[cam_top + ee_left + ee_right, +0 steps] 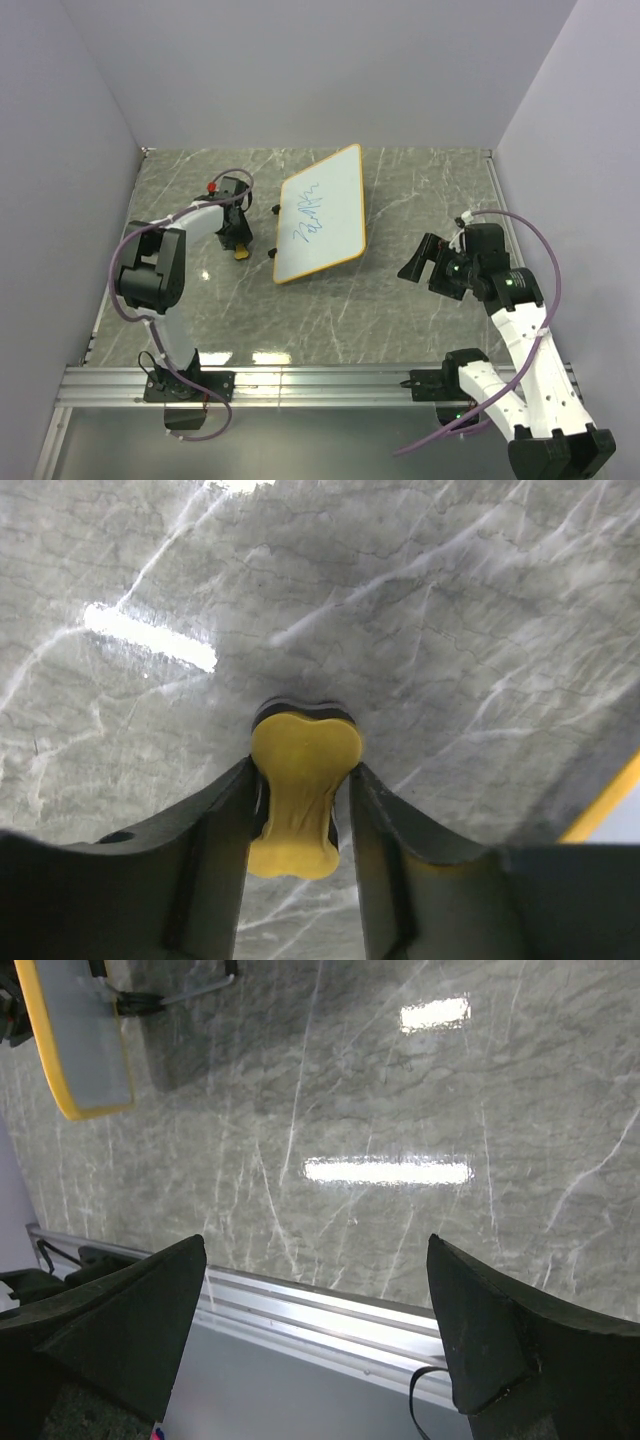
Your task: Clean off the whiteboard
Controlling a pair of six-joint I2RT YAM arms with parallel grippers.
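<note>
While left pincer (238,243) clamps eraser (300,755), whiteboard (322,213) lies beside it; right pincer (420,262) agape

Overhead and low right-wrist views share the whiteboard (322,215); left wrist hugs tabletop (450,630).

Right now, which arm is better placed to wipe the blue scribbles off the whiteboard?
Left. The left claw is shut on the yellow eraser, close beside the whiteboard. The right claw is open and holds nothing.
</note>
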